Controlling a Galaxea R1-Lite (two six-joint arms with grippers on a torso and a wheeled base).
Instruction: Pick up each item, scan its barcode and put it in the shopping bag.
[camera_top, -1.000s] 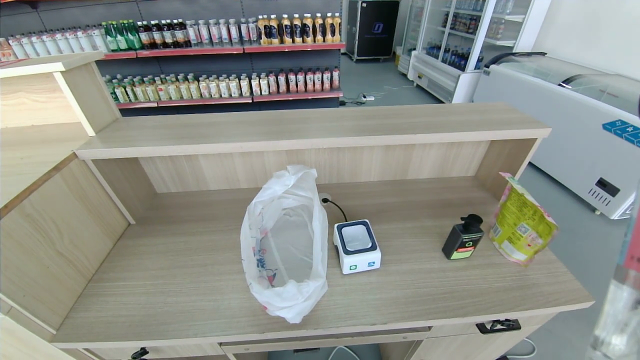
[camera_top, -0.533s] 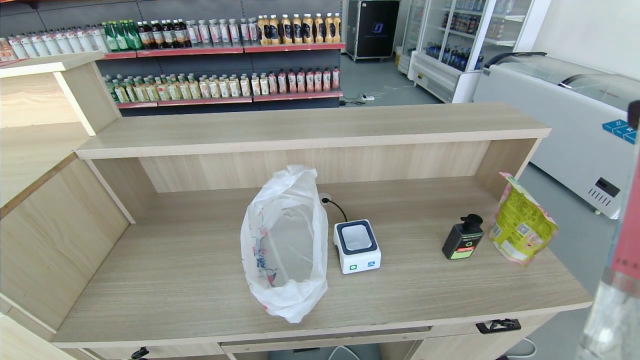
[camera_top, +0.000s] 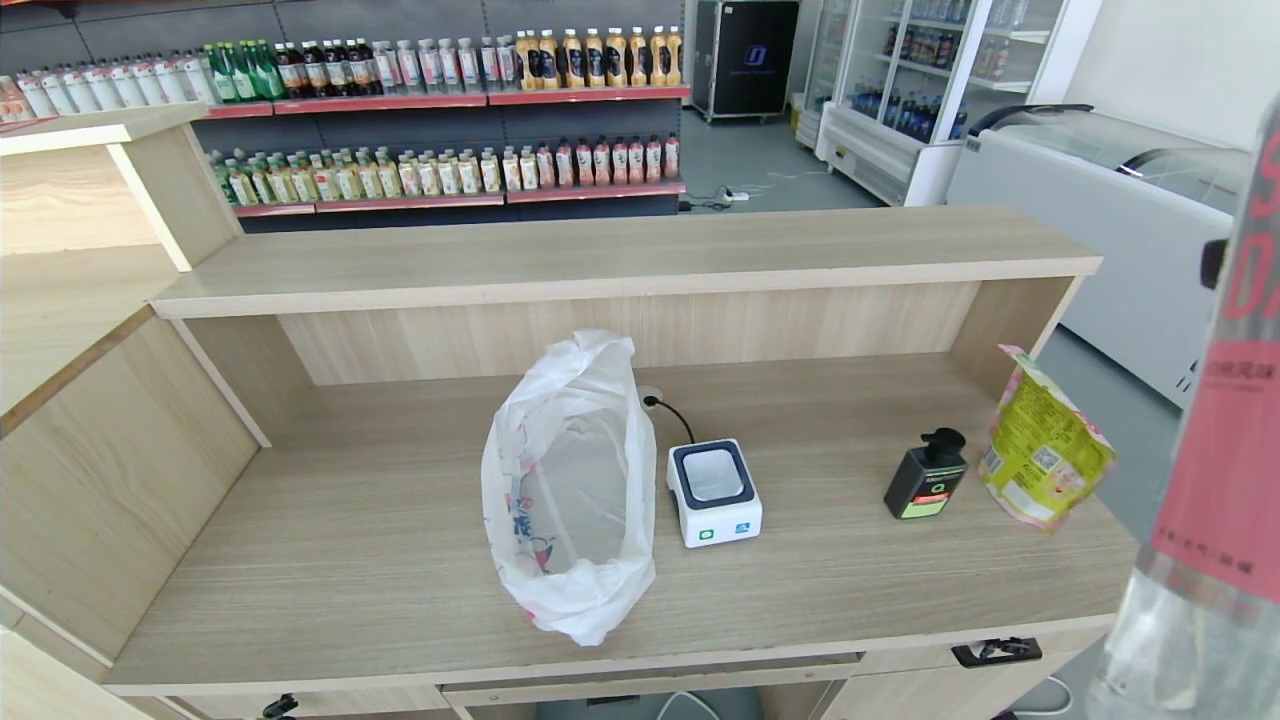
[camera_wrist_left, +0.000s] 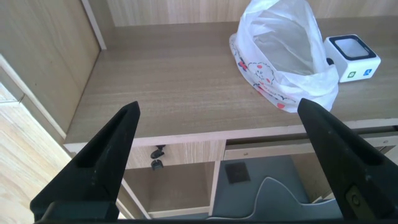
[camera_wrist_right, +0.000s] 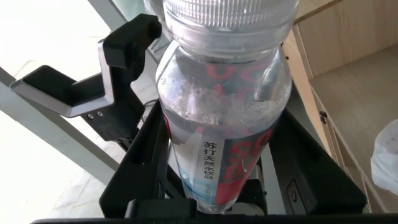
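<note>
A: While the fingers of the right gripper (camera_wrist_right: 227, 180) pinch the bottle (camera_top: 1215, 450), where's it at?
B: 4 o'clock of the scanner (camera_top: 712, 490); shopping bag (camera_top: 565, 490) at its 9. Left gripper (camera_wrist_left: 217, 109) fingers spread wide

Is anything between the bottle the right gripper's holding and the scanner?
Yes. The black pump bottle and the green pouch stand on the counter between the red-labelled bottle and the scanner; lifting over them should clear.
</note>
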